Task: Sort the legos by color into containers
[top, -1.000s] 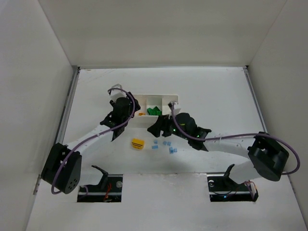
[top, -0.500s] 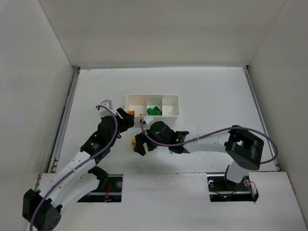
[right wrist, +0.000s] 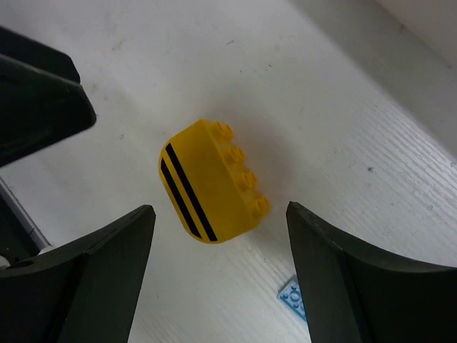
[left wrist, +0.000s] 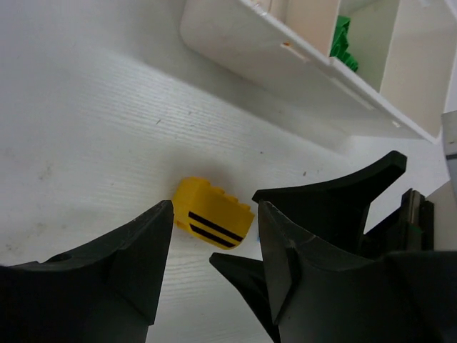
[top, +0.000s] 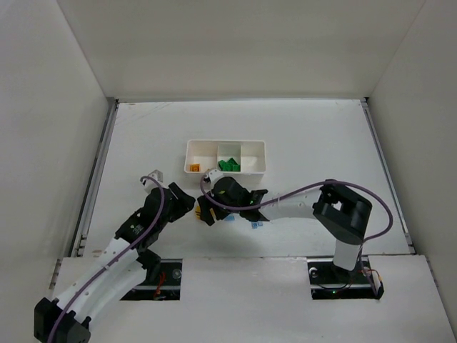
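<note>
Yellow plastic shows through the gap of the right gripper (right wrist: 218,218). A curved yellow brick (right wrist: 211,182) with two black stripes and a row of studs lies on the white table (right wrist: 321,93) between the two fingers. They stand wide apart and neither touches it. A light blue plate (right wrist: 291,296) lies flat near the inner edge of one finger, closer to the wrist than the brick.

The left gripper (left wrist: 214,214) faces the same brick from the other side. Its fingers are also apart with nothing held, and the brick lies just past their tips, in line with the gap. The right gripper's black fingers show just beside the brick in the left wrist view.

Well beyond the left fingertips sits the white tray (left wrist: 285,61), with green bricks (left wrist: 344,43) in its middle compartment. From above, an orange brick (top: 194,168) lies in the tray's left end compartment. More light blue pieces (top: 255,225) lie on the table behind the right gripper.
</note>
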Robot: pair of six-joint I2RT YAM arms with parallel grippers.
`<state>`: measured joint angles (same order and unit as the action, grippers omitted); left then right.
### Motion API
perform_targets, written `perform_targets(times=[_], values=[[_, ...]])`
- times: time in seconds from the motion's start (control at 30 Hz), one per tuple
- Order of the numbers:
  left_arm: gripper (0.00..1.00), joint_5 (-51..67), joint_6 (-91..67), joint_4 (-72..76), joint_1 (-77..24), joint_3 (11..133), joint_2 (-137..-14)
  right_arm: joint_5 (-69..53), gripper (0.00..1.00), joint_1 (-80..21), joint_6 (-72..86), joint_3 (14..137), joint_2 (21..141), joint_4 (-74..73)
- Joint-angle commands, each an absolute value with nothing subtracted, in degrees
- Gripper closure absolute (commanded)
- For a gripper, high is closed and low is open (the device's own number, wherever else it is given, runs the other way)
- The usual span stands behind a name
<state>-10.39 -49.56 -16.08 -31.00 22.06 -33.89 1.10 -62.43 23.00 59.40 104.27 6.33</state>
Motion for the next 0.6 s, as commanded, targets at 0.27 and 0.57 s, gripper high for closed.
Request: perform_targets(times=[0.27, 0.57], values=[[0.49, -7.6, -56.3, -16.8, -29.0, 17.9, -30.4, 0.4, 0.53, -62.1, 22.1, 63.5, 107.2, 5.0], [0.44, -5.8, -63.8, -6.9, -30.0, 14.6, -23.9, -4.9, 0.65, -57.9, 29.6, 56.7, 98.0, 11.9]])
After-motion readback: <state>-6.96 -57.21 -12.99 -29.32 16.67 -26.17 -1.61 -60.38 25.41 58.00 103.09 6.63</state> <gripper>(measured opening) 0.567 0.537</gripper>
